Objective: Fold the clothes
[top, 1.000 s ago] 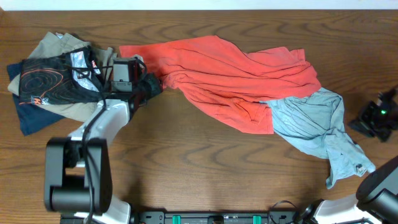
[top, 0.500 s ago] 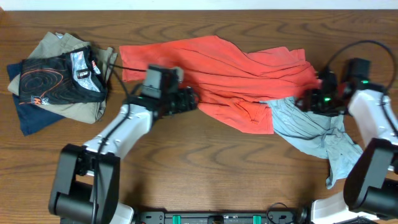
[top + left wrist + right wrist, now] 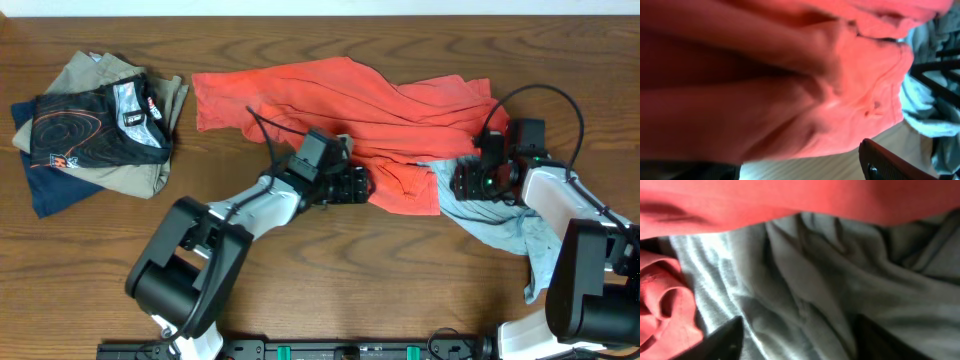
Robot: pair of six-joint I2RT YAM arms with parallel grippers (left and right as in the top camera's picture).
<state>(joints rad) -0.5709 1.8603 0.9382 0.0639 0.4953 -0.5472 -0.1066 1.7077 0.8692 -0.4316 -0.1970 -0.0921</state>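
Note:
The coral-red T-shirt [image 3: 340, 100] lies crumpled across the back middle of the table. Its right end overlaps a light-blue garment [image 3: 495, 222]. My left gripper [image 3: 362, 186] is at the red shirt's lower edge. In the left wrist view the red cloth [image 3: 790, 75] fills the frame above the gripper [image 3: 800, 167], which is open with bare wood between its fingers. My right gripper [image 3: 462, 182] is where red meets blue. In the right wrist view it [image 3: 800, 340] is open over the rumpled light-blue cloth [image 3: 815, 280], with red cloth [image 3: 790, 200] above.
A pile of other clothes [image 3: 90, 130], khaki, navy and a black printed piece, sits at the far left. The wooden table [image 3: 330, 270] shows in front of the garments. The light-blue garment trails toward the front right corner.
Both arms have swung in toward the middle: the left from beside the pile to the red shirt's lower edge, the right from the table's right side to the red-blue overlap. Both grippers have opened.

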